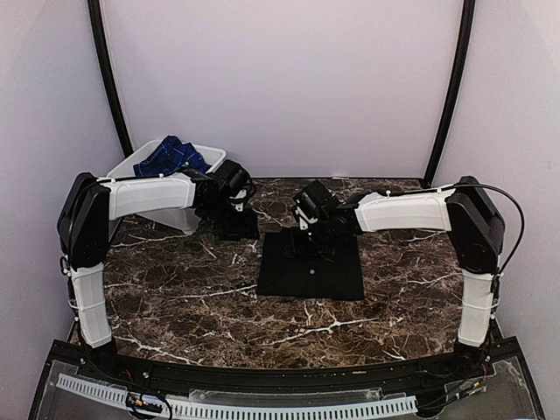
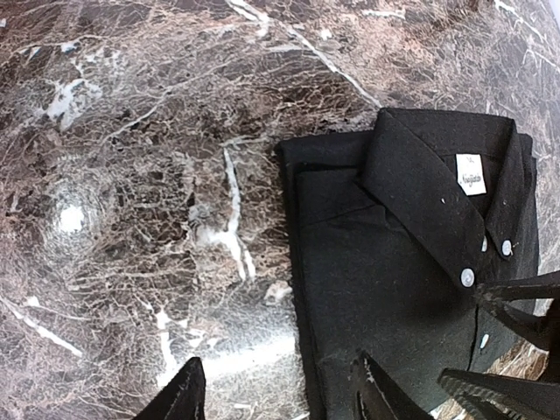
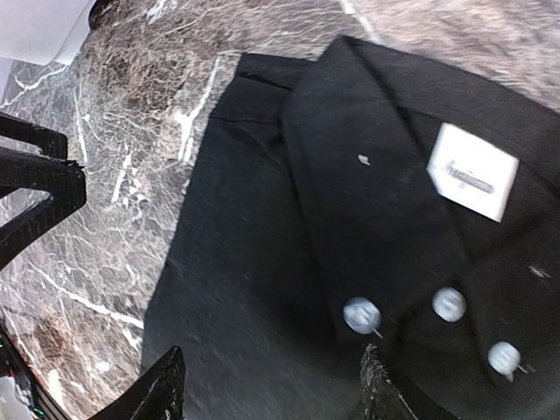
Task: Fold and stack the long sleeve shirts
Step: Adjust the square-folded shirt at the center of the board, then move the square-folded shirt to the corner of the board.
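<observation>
A black long sleeve shirt lies folded flat in the middle of the marble table, collar and white neck label toward the far side. My left gripper is open at the shirt's far left corner, one finger over marble and the other over the cloth. Over the collar end, my right gripper is open above the black cloth, beside the white buttons. Neither holds anything. The dark blue checked shirt lies bunched in the tub.
A white plastic tub stands at the back left of the table, close behind my left arm. The two grippers hang close together near the shirt's far edge. Bare marble spreads to the front and sides.
</observation>
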Robot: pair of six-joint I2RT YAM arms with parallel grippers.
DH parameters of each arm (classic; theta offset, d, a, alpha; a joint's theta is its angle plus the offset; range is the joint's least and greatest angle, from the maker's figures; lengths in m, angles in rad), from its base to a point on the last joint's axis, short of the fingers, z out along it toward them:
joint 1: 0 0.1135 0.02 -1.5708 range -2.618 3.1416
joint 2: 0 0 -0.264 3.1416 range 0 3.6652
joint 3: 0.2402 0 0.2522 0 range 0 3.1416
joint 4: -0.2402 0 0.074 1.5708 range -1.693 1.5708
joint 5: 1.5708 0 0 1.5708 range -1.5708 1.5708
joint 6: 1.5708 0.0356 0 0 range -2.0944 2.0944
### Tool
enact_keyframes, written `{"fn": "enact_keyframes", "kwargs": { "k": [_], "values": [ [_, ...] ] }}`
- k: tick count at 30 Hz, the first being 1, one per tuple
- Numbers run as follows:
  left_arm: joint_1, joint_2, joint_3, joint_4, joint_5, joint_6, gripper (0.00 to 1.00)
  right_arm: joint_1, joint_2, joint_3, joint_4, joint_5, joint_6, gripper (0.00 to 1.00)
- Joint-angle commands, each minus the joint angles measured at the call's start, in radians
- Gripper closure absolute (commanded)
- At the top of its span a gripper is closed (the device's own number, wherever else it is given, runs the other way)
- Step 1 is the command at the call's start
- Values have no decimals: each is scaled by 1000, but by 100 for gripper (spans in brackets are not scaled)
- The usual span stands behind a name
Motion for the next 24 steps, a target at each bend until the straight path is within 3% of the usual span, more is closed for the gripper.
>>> {"fn": "enact_keyframes", "kwargs": {
  "k": [1, 11, 24],
  "values": [
    [9, -23, -21, -10, -1, 17, 45, 0, 30, 7, 105, -92, 48, 35],
    [15, -19, -23, -3, 16, 26, 45, -37, 69, -127, 214, -111, 125, 35],
    [15, -19, -19, 3, 45, 32, 46, -149, -241, -593, 293, -28, 216, 34]
  ]
}}
